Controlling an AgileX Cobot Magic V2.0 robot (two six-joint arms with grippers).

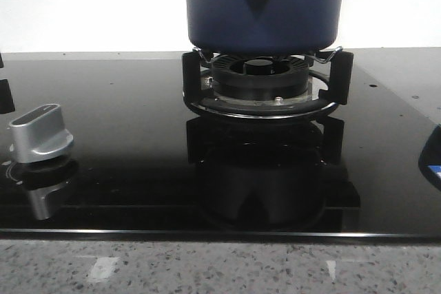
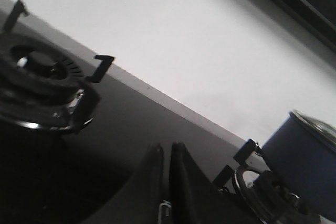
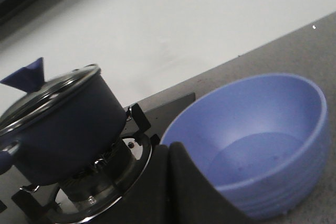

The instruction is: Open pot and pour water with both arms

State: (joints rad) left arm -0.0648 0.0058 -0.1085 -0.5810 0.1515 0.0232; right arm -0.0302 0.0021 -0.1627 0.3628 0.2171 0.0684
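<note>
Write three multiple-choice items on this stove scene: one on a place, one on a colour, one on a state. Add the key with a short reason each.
1. Where is the pot?
A. on a burner stand
B. on the counter
C. in the bowl

2. What colour is the bowl?
A. red
B. light blue
C. white

3. How is the pot's lid?
A. off, beside the knob
B. on the pot
C. held by a claw

Key: 1 A, the front view shows it on the burner stand; 2 B, seen in the right wrist view; 3 B, its glass and rim cap the pot there.

Likely a kitchen, black glass gas hob, burner, speckled stone counter
</note>
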